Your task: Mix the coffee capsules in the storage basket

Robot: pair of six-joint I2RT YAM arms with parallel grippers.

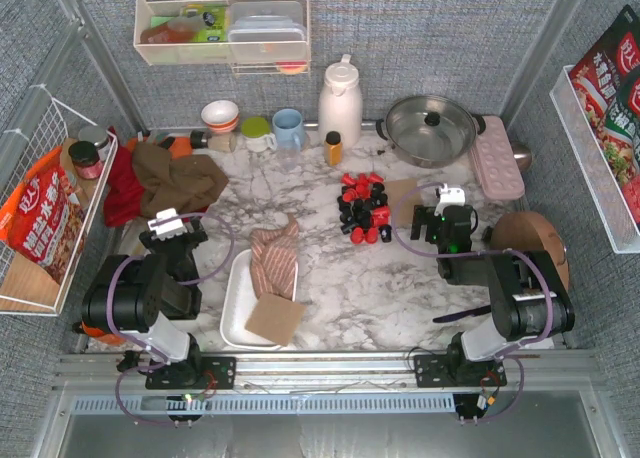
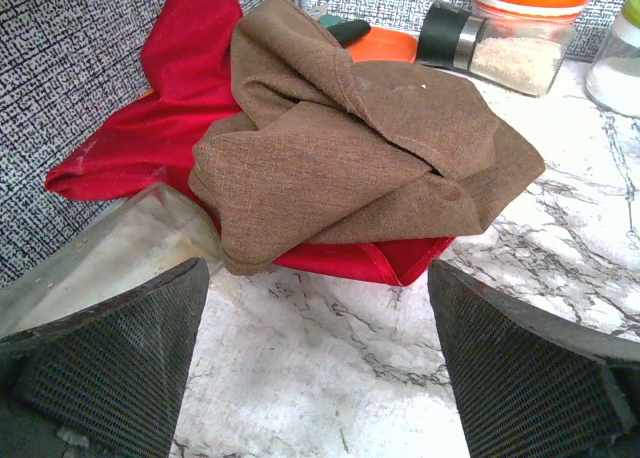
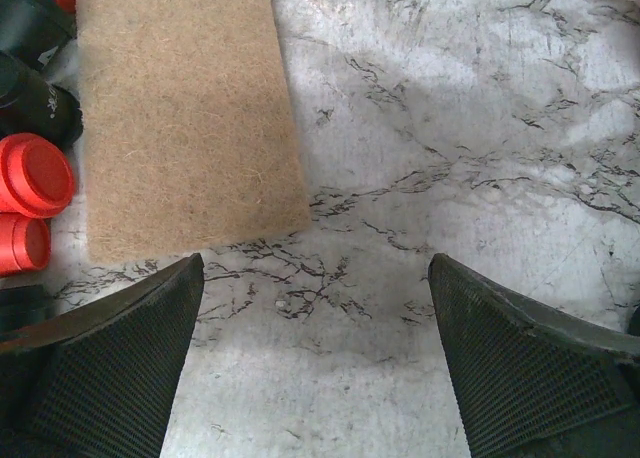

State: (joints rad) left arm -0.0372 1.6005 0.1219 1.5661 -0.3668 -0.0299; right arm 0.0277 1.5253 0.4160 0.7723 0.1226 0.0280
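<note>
Task not yet begun, by my reading. Left end effector [image 2: 315,283] and right end effector [image 3: 315,273] both spread apart, empty. Coffee capsules [image 1: 362,208] lie heaped on the tabletop [image 1: 330,278], well apart from the storage basket [image 1: 234,300]. Next move probably calls for the right arm to reach the heap.

Bright red and black tapered coffee capsules [image 1: 362,206] are noted right of the shallow white plastic storage basket [image 1: 238,318]. The white marble tabletop [image 1: 340,278] is veined grey. A pink-brown striped cloth [image 1: 273,261] is recorded inside the basket.
</note>
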